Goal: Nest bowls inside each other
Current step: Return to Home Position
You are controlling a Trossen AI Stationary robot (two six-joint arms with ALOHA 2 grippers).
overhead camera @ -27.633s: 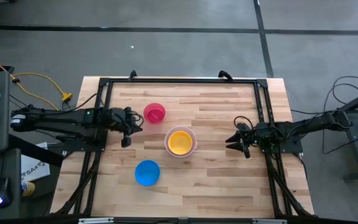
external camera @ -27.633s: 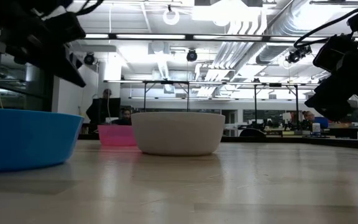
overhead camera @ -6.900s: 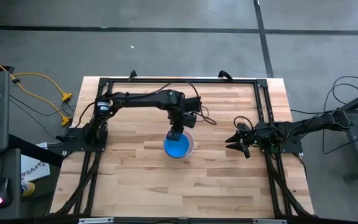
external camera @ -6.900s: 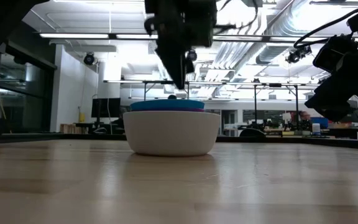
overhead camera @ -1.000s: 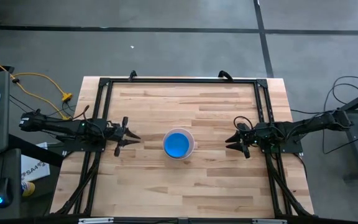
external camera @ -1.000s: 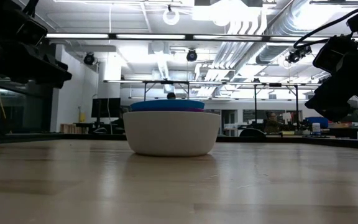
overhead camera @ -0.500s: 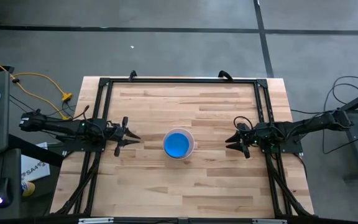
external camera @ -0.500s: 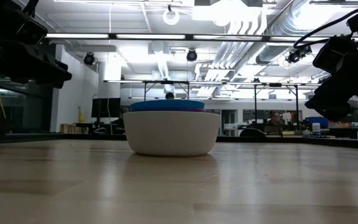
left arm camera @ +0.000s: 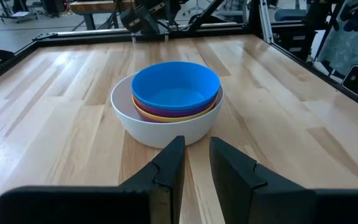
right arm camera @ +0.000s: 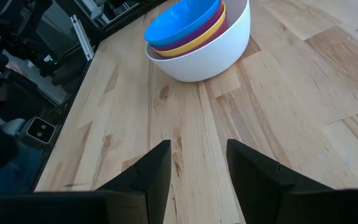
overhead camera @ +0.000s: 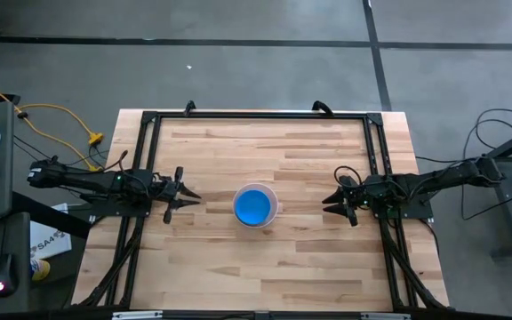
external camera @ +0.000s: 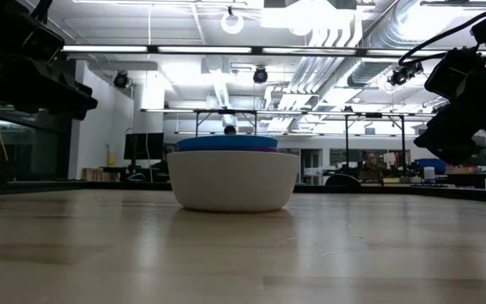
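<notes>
The bowls [overhead camera: 256, 206] stand nested in one stack at the middle of the table. The white bowl [left arm camera: 165, 129] is outermost and rests on its base. Inside it, yellow and purple rims show under the blue bowl [left arm camera: 175, 87], which sits on top. My left gripper [overhead camera: 185, 196] hovers open near the table's left edge and points at the stack; nothing is between its fingers [left arm camera: 196, 146]. My right gripper [overhead camera: 331, 204] hovers open near the right edge and also faces the stack [right arm camera: 199, 38], with nothing between its fingers [right arm camera: 199, 152].
A black metal frame [overhead camera: 260, 115] runs around the far and side edges of the wooden table. Bare wood lies all around the stack. Yellow cable [overhead camera: 56, 116] lies on the floor off the left side. In the low view the room behind shows desks and people far off.
</notes>
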